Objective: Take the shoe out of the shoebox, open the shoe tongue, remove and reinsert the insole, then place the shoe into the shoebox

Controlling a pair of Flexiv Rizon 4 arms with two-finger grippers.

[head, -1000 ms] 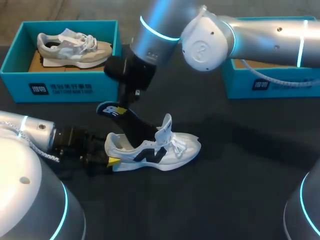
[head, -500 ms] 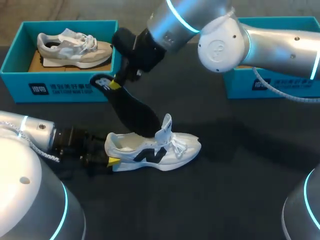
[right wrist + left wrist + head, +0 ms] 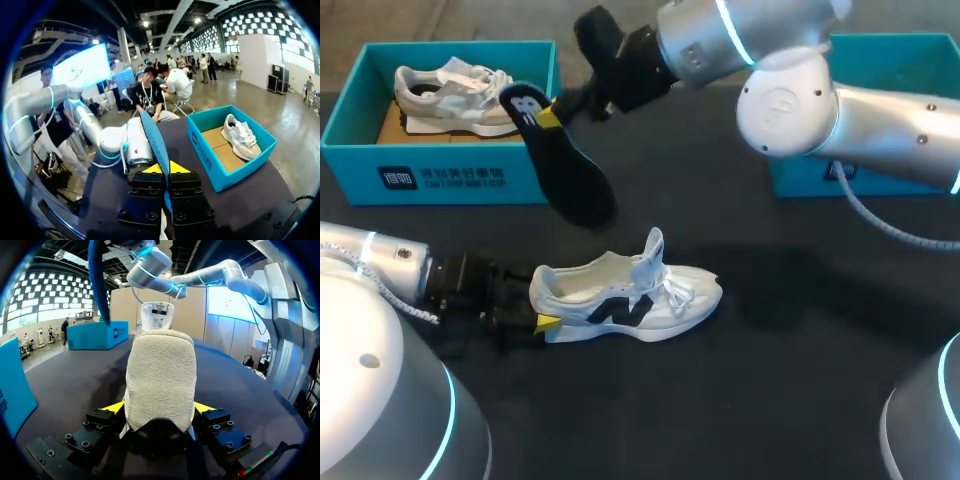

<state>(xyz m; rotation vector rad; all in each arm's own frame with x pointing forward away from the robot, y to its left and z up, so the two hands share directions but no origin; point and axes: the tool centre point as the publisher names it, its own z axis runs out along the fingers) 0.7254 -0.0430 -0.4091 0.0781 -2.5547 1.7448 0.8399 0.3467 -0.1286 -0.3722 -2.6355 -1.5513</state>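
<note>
The black table [image 3: 800, 380] carried everything. The right arm [image 3: 880, 120] came in from the right and reached past the middle, and the left arm [image 3: 380, 265] lay low at the near left. A teal shoebox [image 3: 440, 180] stood at the far left with a grey sneaker [image 3: 465, 95] inside it, and a second teal shoebox [image 3: 910, 60] stood at the far right, partly behind the right arm. The white sneaker [image 3: 630, 295] sat upright on the table near the middle, out of both boxes, tongue raised. The dark insole [image 3: 565, 160] hung clear above the table, beside the left box. The right gripper [image 3: 163, 167] pinched the insole's upper end between nearly closed fingers. The left gripper [image 3: 157, 407] clamped the white sneaker's heel from both sides.
</note>
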